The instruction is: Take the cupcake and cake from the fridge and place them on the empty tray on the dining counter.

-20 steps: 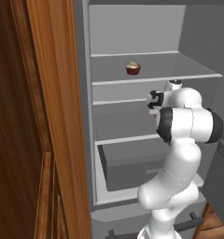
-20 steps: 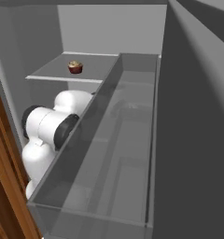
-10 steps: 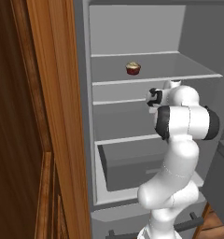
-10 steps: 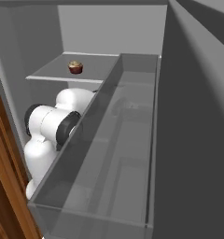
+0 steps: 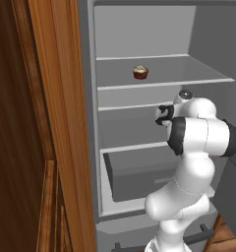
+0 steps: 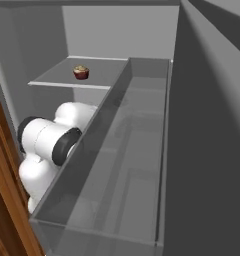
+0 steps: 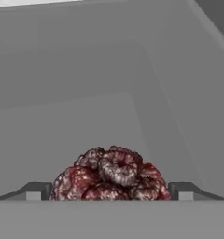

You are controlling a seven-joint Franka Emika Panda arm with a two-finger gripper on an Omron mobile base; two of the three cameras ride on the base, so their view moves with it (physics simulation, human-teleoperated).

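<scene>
Fridge [image 5: 139,29]: tall grey unit, door open, pale grey inside with thin shelves and a grey drawer [image 5: 139,170] at the bottom.

Wooden cabinet [image 5: 46,123]: brown panel, stood just left of the fridge opening.

Arm [image 5: 198,142]: white with dark joints, rose from the lower right of the left base view and reached into the fridge at middle-shelf height.

Door bin [image 6: 117,165]: clear-walled, ran across the right base view beside the arm.

Gripper [image 7: 110,191]: fingertips [image 7: 34,191] stood wide apart, one at each side of a dark red lumpy cake [image 7: 109,177]. The cake sat between them; whether the tips touched it could not be told.

Cupcake [image 5: 140,72]: dark red wrapper, pale top, upright on the upper shelf, well above the gripper; also seen at [image 6: 81,72].
</scene>
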